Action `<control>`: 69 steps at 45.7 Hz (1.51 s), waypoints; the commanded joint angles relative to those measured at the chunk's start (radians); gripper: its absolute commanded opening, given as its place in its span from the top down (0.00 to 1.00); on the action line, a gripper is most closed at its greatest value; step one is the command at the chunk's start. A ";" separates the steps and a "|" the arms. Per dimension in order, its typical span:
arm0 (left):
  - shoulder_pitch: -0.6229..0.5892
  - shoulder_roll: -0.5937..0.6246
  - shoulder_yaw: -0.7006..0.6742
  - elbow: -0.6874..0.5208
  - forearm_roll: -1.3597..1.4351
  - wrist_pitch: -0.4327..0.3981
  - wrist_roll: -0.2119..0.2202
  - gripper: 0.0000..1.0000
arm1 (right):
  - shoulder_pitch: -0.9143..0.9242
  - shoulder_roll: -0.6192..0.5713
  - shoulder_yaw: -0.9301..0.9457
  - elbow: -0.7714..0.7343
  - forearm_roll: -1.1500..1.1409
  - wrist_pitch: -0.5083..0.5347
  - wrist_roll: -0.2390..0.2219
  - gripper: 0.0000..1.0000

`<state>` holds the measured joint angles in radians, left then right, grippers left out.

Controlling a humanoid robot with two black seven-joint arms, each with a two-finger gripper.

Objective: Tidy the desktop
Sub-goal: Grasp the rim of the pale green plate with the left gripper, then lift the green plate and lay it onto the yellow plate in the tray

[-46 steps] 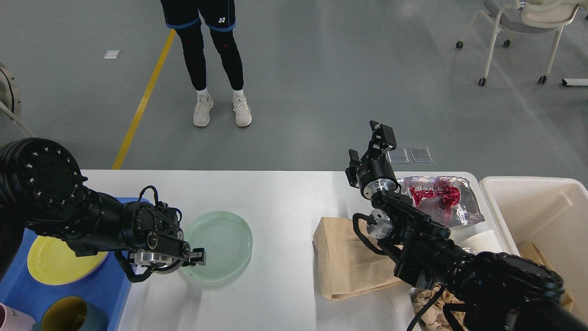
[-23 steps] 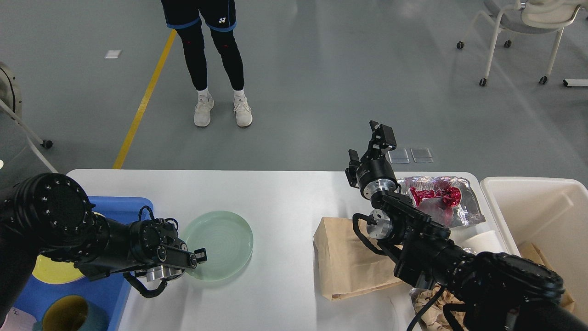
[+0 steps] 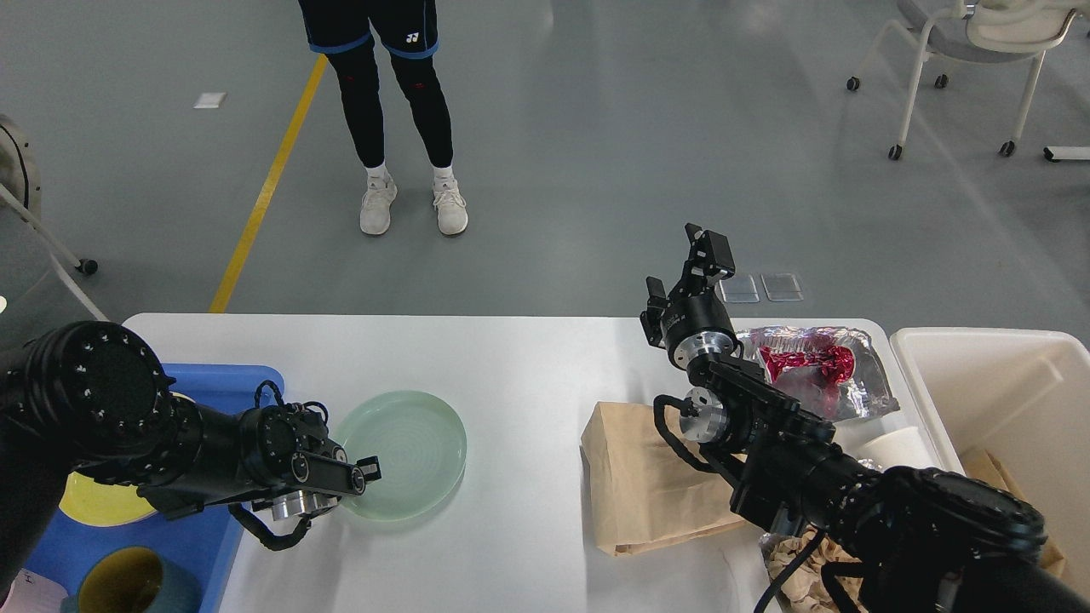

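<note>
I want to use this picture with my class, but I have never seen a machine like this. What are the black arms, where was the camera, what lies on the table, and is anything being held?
The camera sits in a humanoid robot's head, looking forward and down, so the two black arms are its own. Each ends in a two-finger gripper. The left gripper is low at the near-left rim of a pale green glass plate; whether it grips the plate cannot be told. The right gripper is raised, open and empty. On the white desktop also lie a brown paper bag, a foil wrapper with red inside, a white paper cup and crumpled paper. At left a blue tray holds a yellow plate and a mug. At right stands a cream bin. A person stands beyond.
</note>
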<state>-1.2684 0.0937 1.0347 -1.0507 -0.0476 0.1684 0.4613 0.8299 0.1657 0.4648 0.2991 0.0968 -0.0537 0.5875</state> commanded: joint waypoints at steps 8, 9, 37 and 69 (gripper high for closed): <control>0.000 0.000 -0.019 0.000 0.000 0.000 -0.001 0.77 | 0.000 0.000 0.000 0.000 0.000 0.000 0.000 0.00; -0.002 0.000 -0.019 0.000 0.002 0.000 -0.001 0.79 | 0.000 0.000 0.000 0.000 0.000 0.000 0.000 0.00; -0.141 0.067 -0.010 -0.144 0.008 -0.006 0.003 1.00 | 0.000 0.000 0.000 0.000 0.000 0.000 0.000 0.00; -1.263 0.511 0.096 -0.405 0.015 -1.126 0.037 1.00 | -0.002 -0.003 0.000 0.000 0.000 0.000 0.000 0.00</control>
<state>-2.4543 0.5437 1.1329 -1.4555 -0.0326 -0.8607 0.4984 0.8282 0.1624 0.4648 0.2991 0.0966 -0.0537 0.5876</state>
